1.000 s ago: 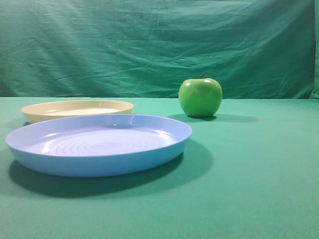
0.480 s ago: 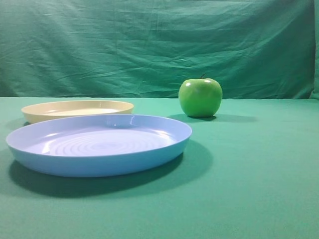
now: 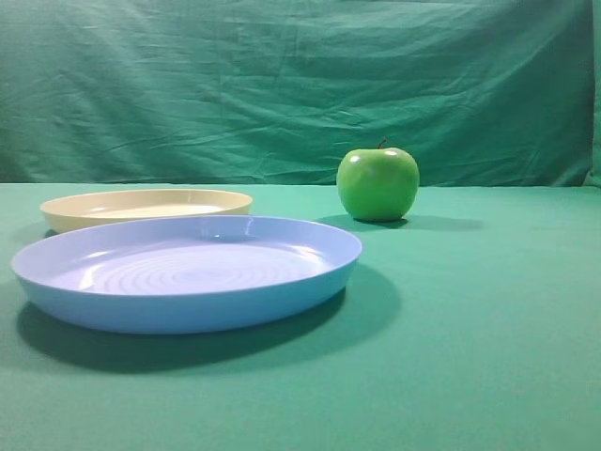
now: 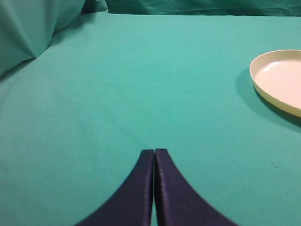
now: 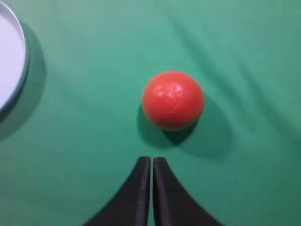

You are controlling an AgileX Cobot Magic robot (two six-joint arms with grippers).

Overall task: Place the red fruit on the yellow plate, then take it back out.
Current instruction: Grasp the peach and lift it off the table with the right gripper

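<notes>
Red fruit (image 5: 173, 100) lies on green worktop (image 5: 244, 56), just ahead of right hand (image 5: 152, 162); that hand pressed closed, empty. Left hand (image 4: 154, 155) likewise closed, empty. Yellow plate (image 4: 277, 81) sits bare behind blue plate (image 3: 188, 272).

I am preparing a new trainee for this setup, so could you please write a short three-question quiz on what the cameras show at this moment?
1. True or false: the red fruit lies on the yellow plate.
2. Which object stands behind and to the right of the blue plate in the high view? A) the green apple B) a cup C) a banana
3. Fill in: the right gripper is ____, with the red fruit lying on the cloth just ahead of its tips.

Key: 1. False; it rests on the green cloth. 2. A. 3. shut; the left gripper is shut too, holding nothing.
</notes>
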